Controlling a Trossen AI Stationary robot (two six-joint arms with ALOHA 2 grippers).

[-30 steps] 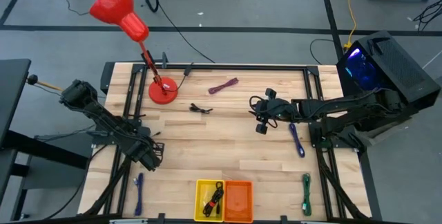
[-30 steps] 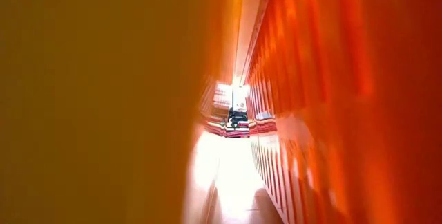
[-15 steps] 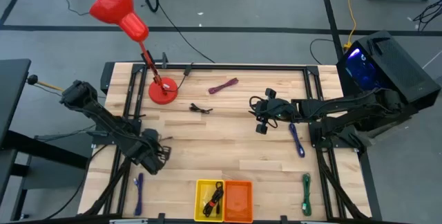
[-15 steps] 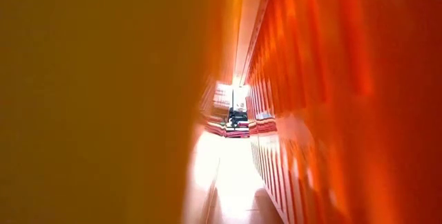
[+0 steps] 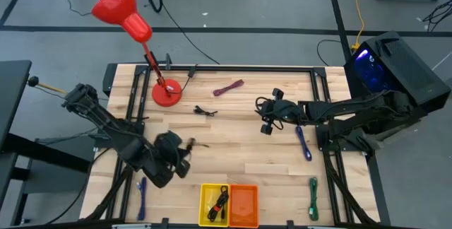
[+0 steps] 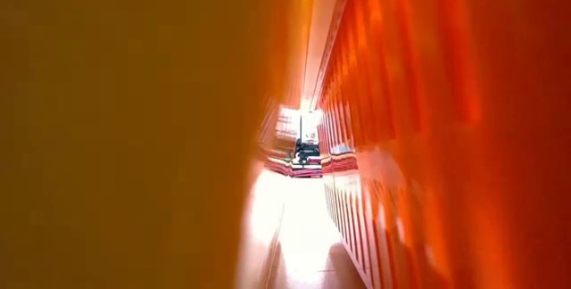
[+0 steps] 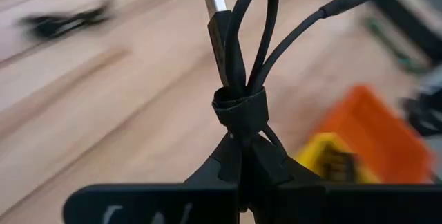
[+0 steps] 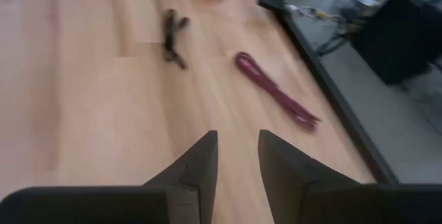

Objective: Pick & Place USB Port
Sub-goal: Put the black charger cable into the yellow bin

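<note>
grey floor all round, wooden table (image 5: 233, 151) in the middle. red lamp (image 5: 131, 24) at the far corner, out of the way. yellow bin (image 5: 215, 204) and orange bin (image 5: 244, 204) side by side at the near edge, probably there to catch cables. left gripper (image 5: 185, 157) near the bins, jaws clamped on a black usb cable (image 7: 238, 65), held up by its tied bundle so the plug stays free. right gripper (image 8: 237, 158) waiting over the table, jaws a little apart, holding nothing. purple cable (image 5: 228, 87) lying loose at the back.
</note>
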